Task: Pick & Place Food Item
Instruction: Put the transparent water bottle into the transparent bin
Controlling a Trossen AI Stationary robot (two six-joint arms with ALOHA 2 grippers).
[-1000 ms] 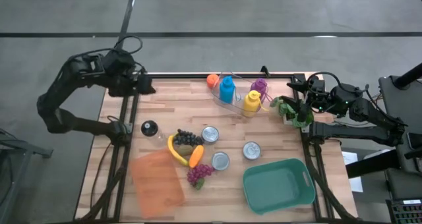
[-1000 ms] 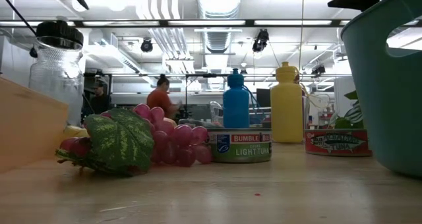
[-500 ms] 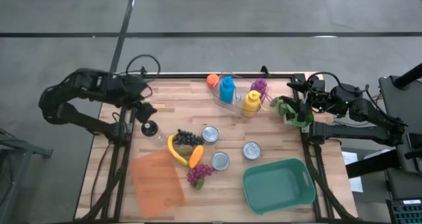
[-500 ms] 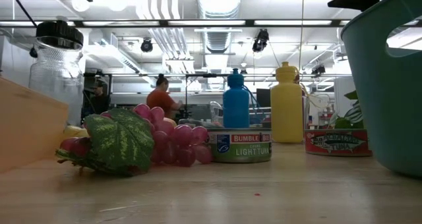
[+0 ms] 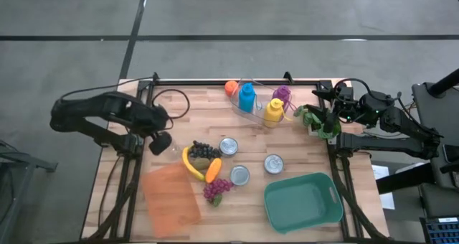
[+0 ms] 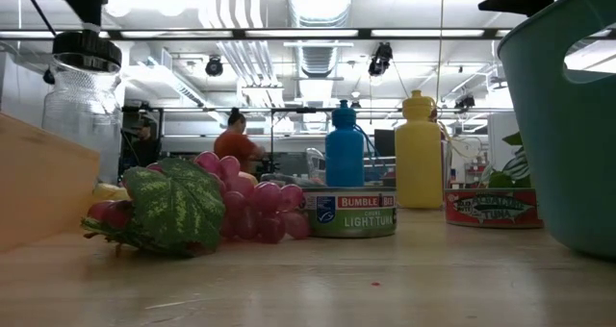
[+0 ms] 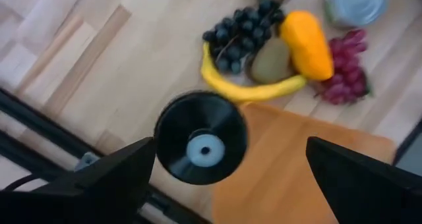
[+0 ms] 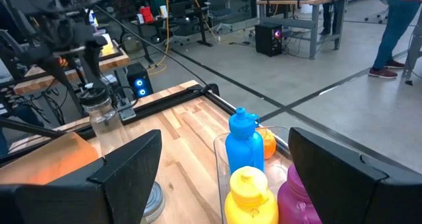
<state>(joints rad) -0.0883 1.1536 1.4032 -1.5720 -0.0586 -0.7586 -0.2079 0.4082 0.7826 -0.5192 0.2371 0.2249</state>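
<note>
A pale butcher-block table (image 5: 287, 140) stands on a grey floor, framed by black rails. Behind it, the low view opens onto a long workshop with ceiling lights and ducts, where a person in an orange top (image 6: 234, 141) stands far back among benches.

On the wood lie a banana (image 5: 190, 164), dark grapes (image 5: 204, 151), an orange fruit (image 5: 214, 169) and red grapes (image 5: 217, 189), clustered near the table's middle, just beside an orange cutting board (image 5: 171, 194). Three tuna cans (image 5: 239, 175) sit between the fruit and a teal bin (image 5: 303, 199) at the near right corner. A blue bottle (image 5: 247, 97), a yellow bottle (image 5: 274, 112) and a purple bottle (image 5: 282, 94) stand in a clear tray at the far edge.

A glass jar with a black lid (image 7: 201, 138) is almost wholly hidden under the left gripper in the high view; the left wrist view shows its lid, blurred. A kiwi-like fruit between banana and orange is plain to see in the left wrist view. The bin's wall is cut off in the low view.

The left gripper (image 5: 159, 143) hangs directly over the jar, pointing down, fingers (image 7: 105, 178) spread wide apart on either side of the lid. The right gripper (image 5: 320, 122) waits at the table's right edge, near a leafy green item, its fingers (image 8: 125, 184) apart and holding nothing.
</note>
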